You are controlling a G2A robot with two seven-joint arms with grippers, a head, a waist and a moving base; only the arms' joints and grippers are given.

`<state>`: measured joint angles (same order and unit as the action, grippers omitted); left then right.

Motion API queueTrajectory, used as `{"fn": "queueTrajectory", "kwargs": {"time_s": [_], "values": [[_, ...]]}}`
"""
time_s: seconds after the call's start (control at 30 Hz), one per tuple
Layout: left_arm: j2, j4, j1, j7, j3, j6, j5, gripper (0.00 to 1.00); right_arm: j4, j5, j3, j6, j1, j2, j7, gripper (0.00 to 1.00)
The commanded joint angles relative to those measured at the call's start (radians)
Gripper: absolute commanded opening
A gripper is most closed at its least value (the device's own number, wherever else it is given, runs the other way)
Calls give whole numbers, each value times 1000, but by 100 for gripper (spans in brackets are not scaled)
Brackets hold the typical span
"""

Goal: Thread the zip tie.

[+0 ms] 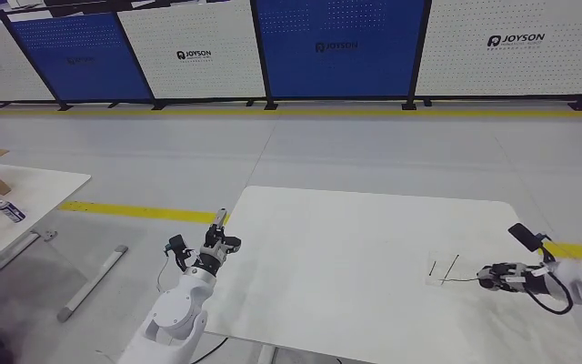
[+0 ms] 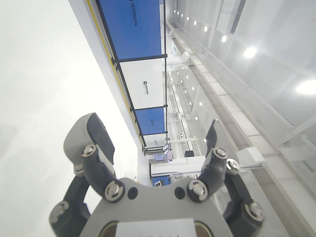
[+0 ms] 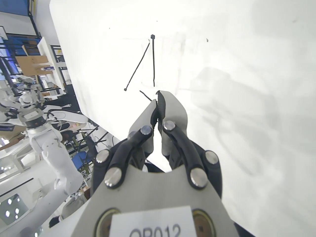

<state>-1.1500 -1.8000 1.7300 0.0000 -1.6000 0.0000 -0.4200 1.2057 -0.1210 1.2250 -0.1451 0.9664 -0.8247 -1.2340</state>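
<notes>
Right gripper (image 3: 157, 99) at right edge of table (image 1: 346, 273), fingers clenched on held tie (image 3: 145, 96). Long black end sticks out past tips, low over surface. Two more lie flat on table near right edge, just ahead of tips: slanted tie (image 3: 137, 69) and straight tie (image 3: 153, 60), close at one end, spread at other, heads at opposite ends. Left gripper (image 2: 154, 124) at left edge, fingers released and spread wide, nothing between, well apart from ties.
</notes>
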Motion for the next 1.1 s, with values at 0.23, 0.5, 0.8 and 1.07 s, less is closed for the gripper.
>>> {"fn": "queueTrajectory", "kwargs": {"time_s": [0.23, 0.5, 0.8, 1.07], "values": [[0, 0, 0, 0, 0, 0, 0, 100, 46, 158, 158, 101, 135, 30, -8, 0], [0, 0, 0, 0, 0, 0, 0, 100, 46, 158, 158, 101, 135, 30, -8, 0], [0, 0, 0, 0, 0, 0, 0, 100, 134, 201, 189, 148, 158, 29, 76, 0], [0, 0, 0, 0, 0, 0, 0, 100, 299, 187, 126, 160, 150, 15, 150, 0]]}}
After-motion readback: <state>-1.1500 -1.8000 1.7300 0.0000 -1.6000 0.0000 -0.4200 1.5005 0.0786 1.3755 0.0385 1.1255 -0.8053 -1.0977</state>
